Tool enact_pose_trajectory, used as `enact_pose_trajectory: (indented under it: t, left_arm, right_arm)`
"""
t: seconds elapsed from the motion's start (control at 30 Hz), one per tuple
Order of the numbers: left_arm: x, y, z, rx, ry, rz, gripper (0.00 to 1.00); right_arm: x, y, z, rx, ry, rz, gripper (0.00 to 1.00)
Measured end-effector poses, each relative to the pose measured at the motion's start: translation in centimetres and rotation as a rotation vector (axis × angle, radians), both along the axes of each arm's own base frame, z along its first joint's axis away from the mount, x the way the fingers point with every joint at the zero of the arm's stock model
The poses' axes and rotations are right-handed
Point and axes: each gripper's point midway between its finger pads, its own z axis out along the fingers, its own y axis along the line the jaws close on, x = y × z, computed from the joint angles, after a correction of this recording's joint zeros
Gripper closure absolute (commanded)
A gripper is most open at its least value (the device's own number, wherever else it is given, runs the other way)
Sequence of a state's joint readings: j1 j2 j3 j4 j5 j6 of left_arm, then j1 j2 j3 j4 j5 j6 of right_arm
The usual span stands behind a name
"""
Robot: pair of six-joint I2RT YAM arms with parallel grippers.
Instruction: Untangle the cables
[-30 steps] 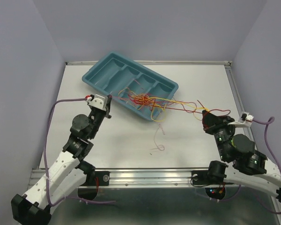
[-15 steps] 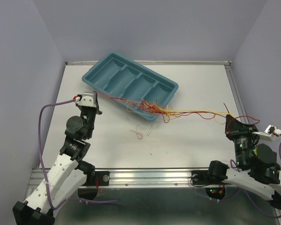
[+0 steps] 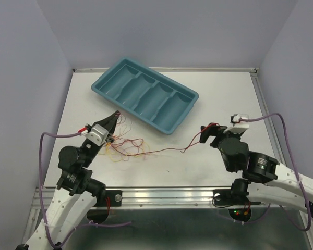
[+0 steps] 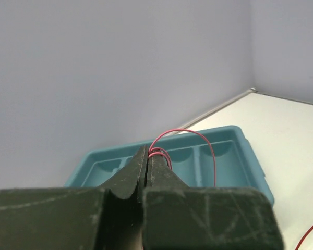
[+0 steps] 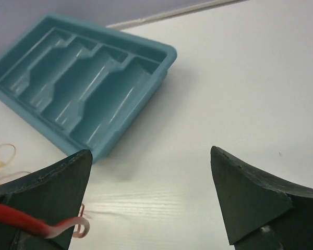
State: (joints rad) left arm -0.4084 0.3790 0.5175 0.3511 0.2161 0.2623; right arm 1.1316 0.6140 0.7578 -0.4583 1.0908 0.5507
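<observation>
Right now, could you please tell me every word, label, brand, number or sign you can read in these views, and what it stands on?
None. No readable word, label, brand, number or sign shows on the teal plastic compartment tray, the white tabletop or the thin red, yellow and orange cables in any view.

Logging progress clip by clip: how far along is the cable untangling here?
Done: the cables lie clear of the tray. In hand: the left claw is shut on red strands; the right claw is open, empty. Left: the cables look tangled beside the left claw, with one red strand running toward the right claw.
</observation>
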Motion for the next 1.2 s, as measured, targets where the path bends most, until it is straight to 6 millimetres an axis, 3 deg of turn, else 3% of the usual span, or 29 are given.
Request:
enact_pose_trajectory:
  t: [0.2,0.27,0.37,0.53,0.67,0.73,0.9,1.0,1.07,1.2]
  left_arm:
    - [-2.8,-3.4,-0.8,0.122,0.003,-0.23,1.0]
    - [-3.7,-3.8,-0.2,0.141,-0.005,-0.273,1.0]
    - [-4.7,-3.6,2.1,0.147,-0.038,-0.284,1.0]
    - [-4.4,-1.3,8.9,0.088,-0.088,-0.149,1.0]
    - [-3.7,1.3,13.2,0.022,-0.111,-0.004,1.0]
    - [-4.0,1.6,13.7,0.02,-0.111,0.005,1.0]
    - [-5.2,1.1,13.2,0.047,-0.091,-0.046,1.0]
    - [-5.9,1.1,13.7,0.051,-0.082,-0.063,1.0]
    - [-6.3,1.4,14.6,0.043,-0.09,-0.057,1.0]
    - [-7.2,2.9,17.1,0.0,-0.129,-0.001,1.0]
  right_arm:
    - [0.2,5.7,-1.9,-0.139,0.068,0.235,0.0]
    - [0.0,7.2,-2.6,-0.174,0.083,0.306,0.0]
    - [0.1,9.6,-4.5,-0.256,0.143,0.386,0.0]
    - [1.4,13.5,-7.5,-0.403,0.278,0.41,0.0]
    - [0.8,14.1,-10.4,-0.48,0.371,0.448,0.0]
    - [0.0,14.6,-9.9,-0.456,0.369,0.516,0.0]
    - [-2.7,17.5,-4.5,-0.296,0.219,0.796,0.0]
    - [-4.3,19.9,-2.7,-0.248,0.144,0.961,0.0]
    - [-4.8,21.6,-3.4,-0.257,0.144,1.042,0.0]
    - [-5.0,23.7,-8.6,-0.339,0.255,1.113,0.0]
